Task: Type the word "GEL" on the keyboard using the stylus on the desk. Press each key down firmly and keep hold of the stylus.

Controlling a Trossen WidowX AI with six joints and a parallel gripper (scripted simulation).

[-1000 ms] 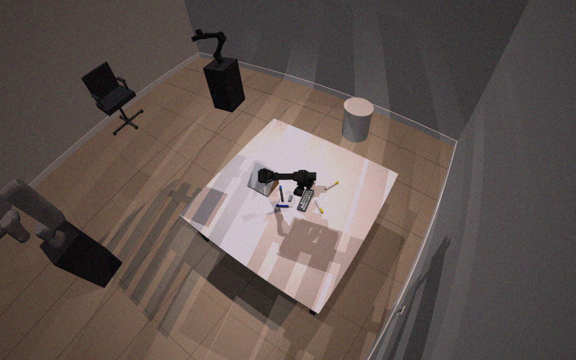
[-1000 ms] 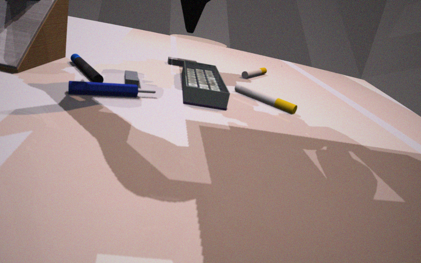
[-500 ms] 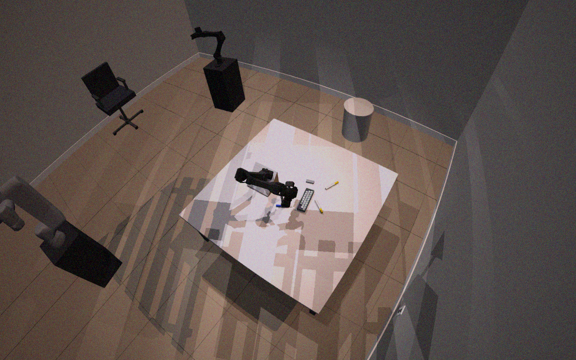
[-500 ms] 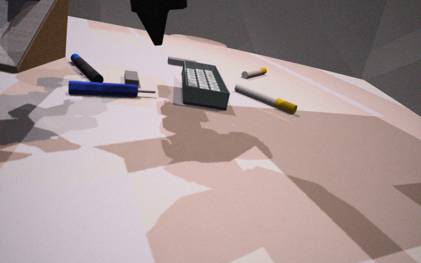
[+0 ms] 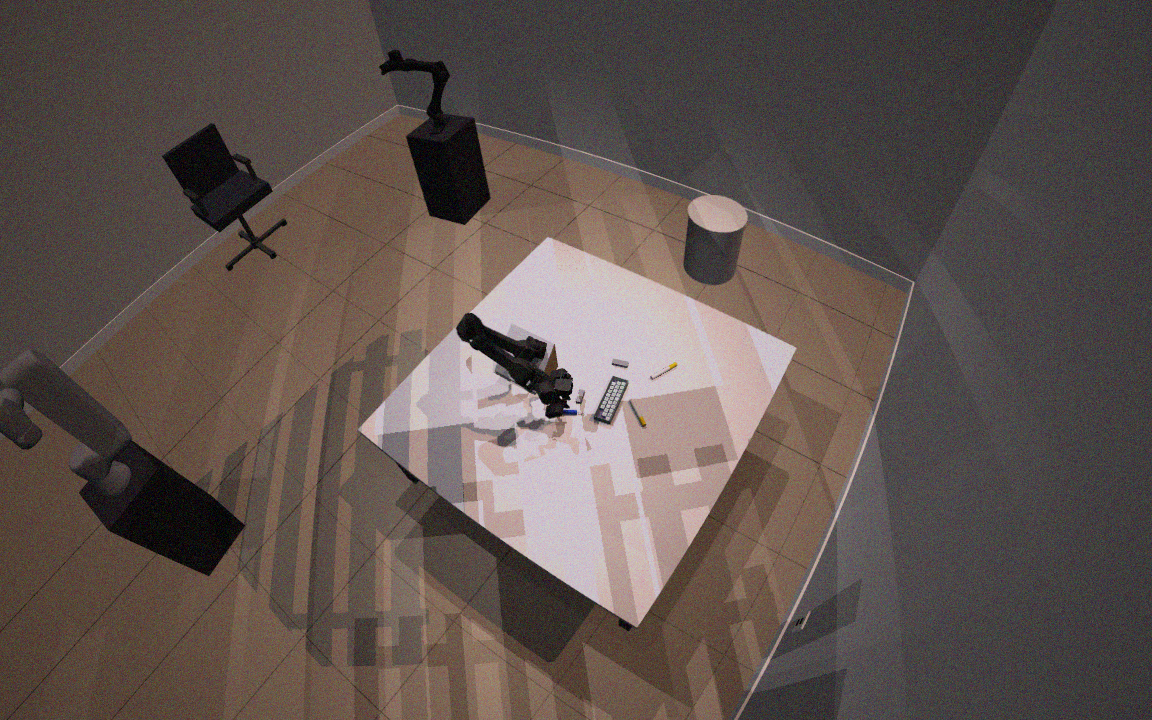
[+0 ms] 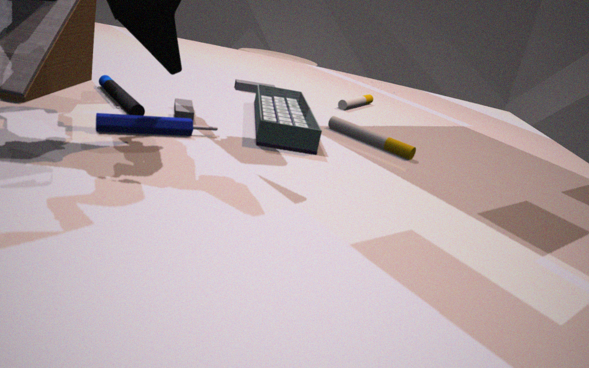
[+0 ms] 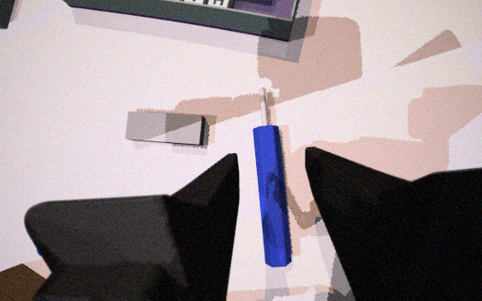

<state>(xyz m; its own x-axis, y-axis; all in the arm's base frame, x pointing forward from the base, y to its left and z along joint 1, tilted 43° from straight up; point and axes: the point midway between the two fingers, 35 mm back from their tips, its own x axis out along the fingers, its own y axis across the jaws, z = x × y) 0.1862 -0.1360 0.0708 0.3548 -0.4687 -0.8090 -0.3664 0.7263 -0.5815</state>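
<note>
The jaws hang spread above the blue stylus [image 7: 271, 192], holding nothing (its metal tip points at the keyboard [image 6: 284, 118]). It lies flat on the bench [image 6: 242, 274], mid-surface.

You see a matt blue stylus [image 7: 271, 192] with a thin metallic tip, a smooth pale bench [image 6: 242, 274], and a wood-sided wedge [image 6: 59, 50].

The wrist view's top edge cuts off most of the keyboard [image 7: 191, 10], leaving its letters unreadable
</note>
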